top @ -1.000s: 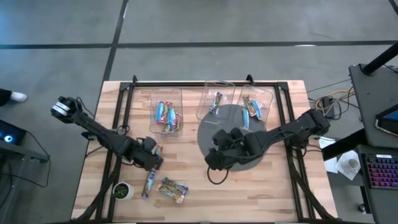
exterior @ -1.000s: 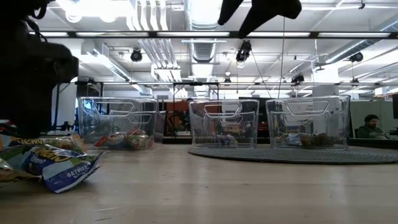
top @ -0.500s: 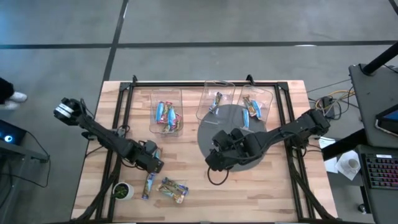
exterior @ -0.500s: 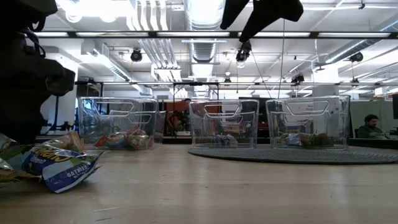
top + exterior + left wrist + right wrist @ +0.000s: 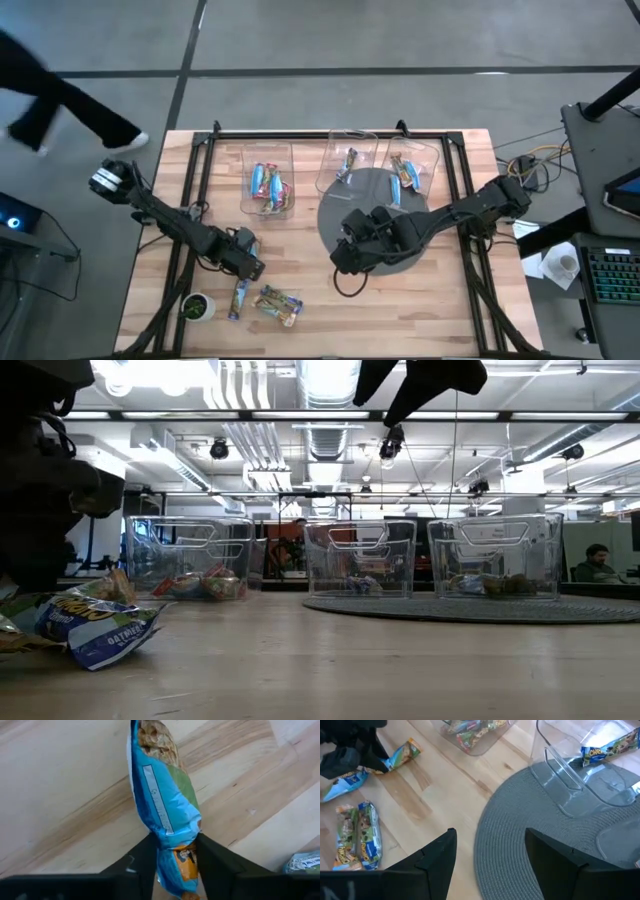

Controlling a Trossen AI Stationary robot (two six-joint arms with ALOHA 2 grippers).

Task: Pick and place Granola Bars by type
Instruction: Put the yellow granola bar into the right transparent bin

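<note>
My left gripper [image 5: 246,262] is low over the table's near left part, closing on a light blue granola bar [image 5: 165,805]. The bar also shows in the right wrist view [image 5: 402,752], sticking out past the fingers. A second blue bar [image 5: 238,297] and a pair of multicoloured bars [image 5: 277,305] lie flat on the wood near it. My right gripper [image 5: 490,865] is open and empty above the near left edge of the grey round mat [image 5: 370,215]. Three clear bins hold other bars. My left gripper has the light blue bar between its two fingers near one end [image 5: 172,840], where the wrapper narrows and an orange print shows. The fingers lie across the bar. The rest of the bar reaches forward past the fingertips, close over the wood.
The left bin [image 5: 268,185] holds several bars. The middle bin [image 5: 347,160] and the right bin [image 5: 410,170] stand on the mat's far edge. A small green-and-white round thing [image 5: 197,305] sits at the near left. A black frame [image 5: 330,133] edges the table. A person [image 5: 60,95] passes beyond the far left corner.
My left gripper has shifted a little toward the table's near edge, and is now closing on the light blue bar. A person has walked into view beyond the table's far left corner.
</note>
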